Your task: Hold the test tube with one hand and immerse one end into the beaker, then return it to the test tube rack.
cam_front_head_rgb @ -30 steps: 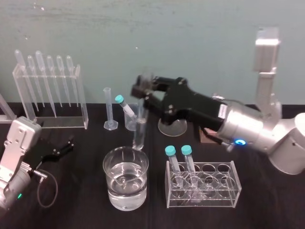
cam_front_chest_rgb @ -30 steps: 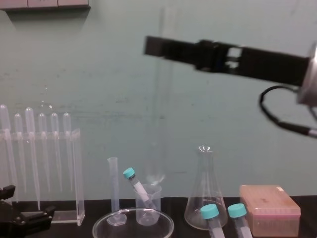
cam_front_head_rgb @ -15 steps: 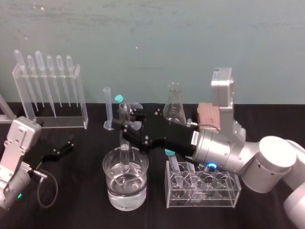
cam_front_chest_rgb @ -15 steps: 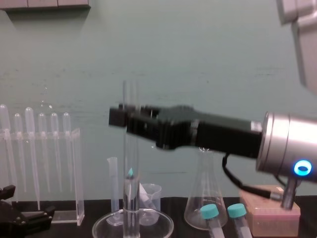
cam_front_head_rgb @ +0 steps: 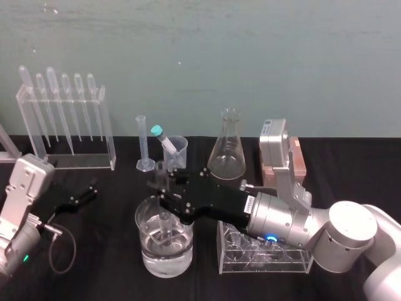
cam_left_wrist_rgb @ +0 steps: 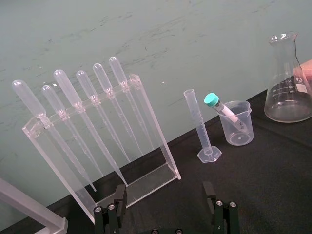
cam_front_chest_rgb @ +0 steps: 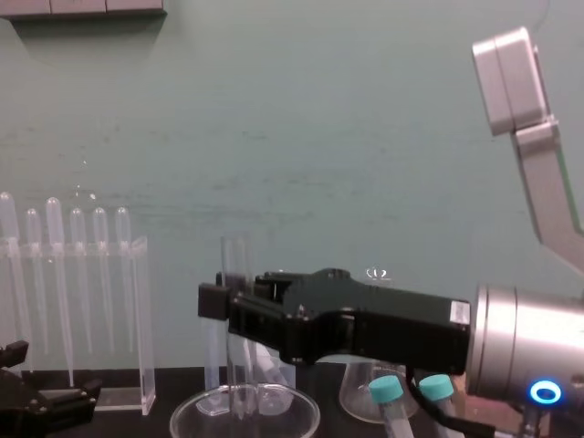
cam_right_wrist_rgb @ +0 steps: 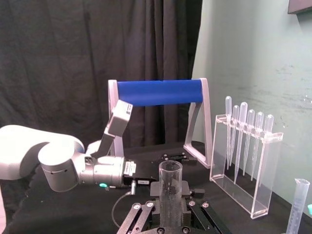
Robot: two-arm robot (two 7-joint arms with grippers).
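The right gripper (cam_front_head_rgb: 163, 193) pinches the test tube (cam_front_head_rgb: 165, 221) between its two fingers, in the upper part of the glass, so the tube cannot slip. It holds the tube straight up and down with the open rim on top, so the bottom end goes in first. That bottom end is inside the wide glass beaker (cam_front_head_rgb: 149, 256), which has water in it, and it looks as if it reaches the water. This beaker is not the small beaker (cam_front_head_rgb: 180, 149) with the pouring lip. The small beaker stands farther back, beside the thin cylinder (cam_front_head_rgb: 143, 141), and a teal-capped tube (cam_front_head_rgb: 164, 139) leans in it, so there is little room in there. I think the dipping step is going on right now, in the wide beaker and not in the small one. The test tube rack (cam_front_head_rgb: 276, 262) stands just beside the wide beaker, under the right arm, so the trip back is short. Next, I think the tube must go straight up first, so it does not bump the rim of the wide beaker, and then over to an empty hole in the rack. The left gripper (cam_front_head_rgb: 76, 197) rests low on the robot's left, well apart from the glass things. Its fingers are spread with nothing between them, so it stays out of the way.
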